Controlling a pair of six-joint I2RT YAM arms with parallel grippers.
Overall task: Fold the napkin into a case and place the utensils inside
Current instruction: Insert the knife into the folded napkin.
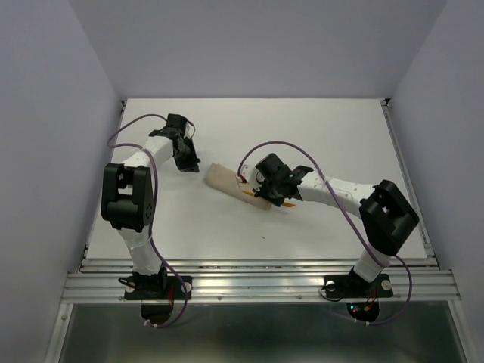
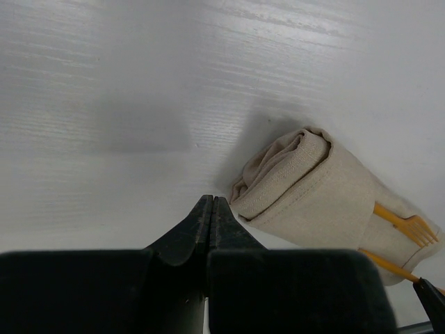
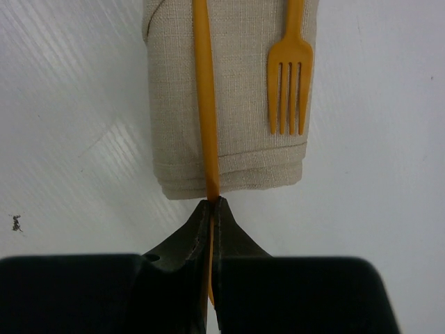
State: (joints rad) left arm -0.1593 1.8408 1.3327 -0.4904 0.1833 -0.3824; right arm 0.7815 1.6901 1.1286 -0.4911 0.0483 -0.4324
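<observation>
The napkin is folded into a narrow tan case point(image 1: 225, 180) lying at the table's middle; it also shows in the left wrist view point(image 2: 313, 188) and the right wrist view point(image 3: 174, 104). An orange fork point(image 3: 288, 83) lies on the cloth, tines toward my right gripper, its handle running under a fold point(image 2: 410, 224). My right gripper point(image 3: 214, 202) is at the case's near-right end point(image 1: 268, 198), shut on the second thin orange utensil point(image 3: 205, 104), which runs along the case's top. My left gripper point(image 2: 212, 202) is shut and empty, just off the case's rolled left end point(image 1: 190, 162).
The white table point(image 1: 318, 128) has raised rails along its side edges and a metal rail at the near edge. Purple cables loop over both arms. A small dark speck point(image 3: 15, 223) lies on the table on the near side of my right gripper.
</observation>
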